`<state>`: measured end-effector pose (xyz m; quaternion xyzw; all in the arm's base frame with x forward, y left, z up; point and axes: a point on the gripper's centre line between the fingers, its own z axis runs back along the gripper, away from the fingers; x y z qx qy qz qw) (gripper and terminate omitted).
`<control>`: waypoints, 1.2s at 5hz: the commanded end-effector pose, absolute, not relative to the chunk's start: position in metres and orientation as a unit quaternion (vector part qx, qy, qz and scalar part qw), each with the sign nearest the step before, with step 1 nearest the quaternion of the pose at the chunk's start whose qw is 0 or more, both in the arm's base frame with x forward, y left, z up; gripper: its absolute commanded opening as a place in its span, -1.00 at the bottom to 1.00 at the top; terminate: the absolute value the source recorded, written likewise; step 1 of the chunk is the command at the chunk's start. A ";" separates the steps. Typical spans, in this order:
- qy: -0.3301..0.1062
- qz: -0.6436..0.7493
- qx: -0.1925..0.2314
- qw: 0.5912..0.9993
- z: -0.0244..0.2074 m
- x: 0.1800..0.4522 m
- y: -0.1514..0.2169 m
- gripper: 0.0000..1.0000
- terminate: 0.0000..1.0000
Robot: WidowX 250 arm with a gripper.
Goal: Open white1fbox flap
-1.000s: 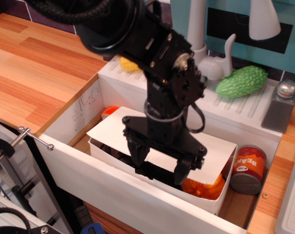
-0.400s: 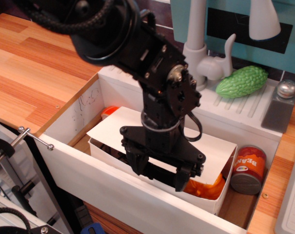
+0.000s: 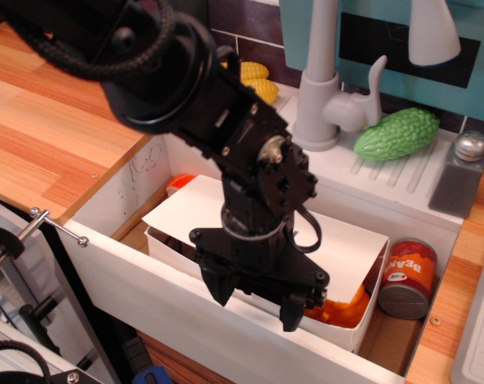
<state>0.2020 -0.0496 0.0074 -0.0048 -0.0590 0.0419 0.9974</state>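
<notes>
The white1fbox (image 3: 360, 322) lies lengthwise in the sink basin, with orange contents (image 3: 339, 309) showing at its right end. Its flap (image 3: 181, 213) lies flat over the top, hinged along the far long edge, and its near edge is partly hidden by my arm. My black gripper (image 3: 256, 300) points down at the box's near long edge. Its fingers (image 3: 218, 286) are spread wide apart, with the tips low beside the box's front wall. I cannot tell whether a finger touches the flap.
A red can (image 3: 407, 278) stands right of the box. The white sink front wall (image 3: 138, 284) is just before the gripper. A faucet (image 3: 317, 88), green gourd (image 3: 398, 134), shaker (image 3: 458, 172) and corn (image 3: 254, 78) sit behind. The wooden counter (image 3: 58, 112) is at left.
The gripper has moved down and toward the front left, from above the middle of the flap to the box's near edge. Its fingers have stayed spread. The box has not moved.
</notes>
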 end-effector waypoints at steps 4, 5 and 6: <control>-0.074 -0.014 0.001 0.997 0.017 0.230 -0.044 1.00 -1.00; -0.073 -0.024 0.006 0.997 0.026 0.241 -0.043 1.00 -1.00; -0.075 -0.036 0.024 0.996 0.045 0.250 -0.045 1.00 -1.00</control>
